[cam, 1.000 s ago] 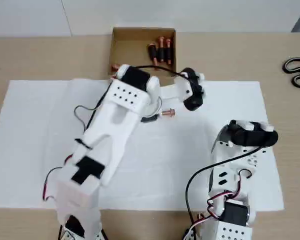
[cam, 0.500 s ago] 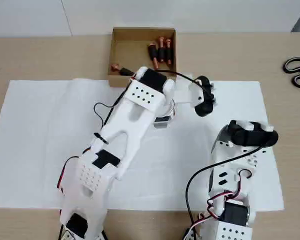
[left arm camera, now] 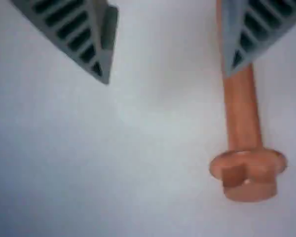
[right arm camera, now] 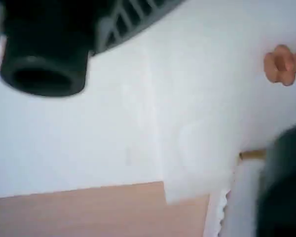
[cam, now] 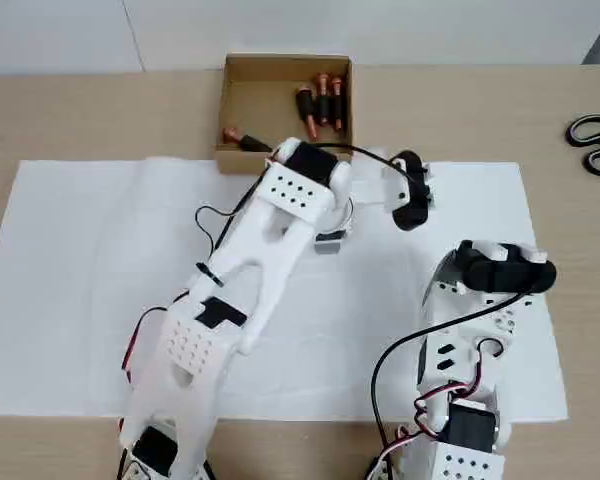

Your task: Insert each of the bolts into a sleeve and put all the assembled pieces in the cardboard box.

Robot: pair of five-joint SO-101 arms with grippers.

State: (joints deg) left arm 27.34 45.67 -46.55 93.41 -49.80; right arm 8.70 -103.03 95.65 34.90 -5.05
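Near the brown cardboard box (cam: pixel 242 100), my left gripper (left arm camera: pixel 167 71) gapes over a copper-coloured bolt (left arm camera: pixel 242 148); my right gripper (cam: pixel 502 270) clamps a black tubular sleeve (right arm camera: pixel 42 66).

A light wooden table (cam: pixel 80 115) carries a large white sheet (cam: pixel 70 280), a cardboard box (cam: pixel 265 100) just beyond the sheet, and scissors (cam: pixel 592 143) far right.

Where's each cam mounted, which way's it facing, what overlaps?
High view: fixed above the table, looking down; both arms, cardboard box, white sheet.
Left wrist view: on the left arm, facing down at a bolt on the sheet; open left gripper shows.
Right wrist view: on the right arm, facing sheet and table edge; black sleeve near.
Shared: the sheet, in all three.
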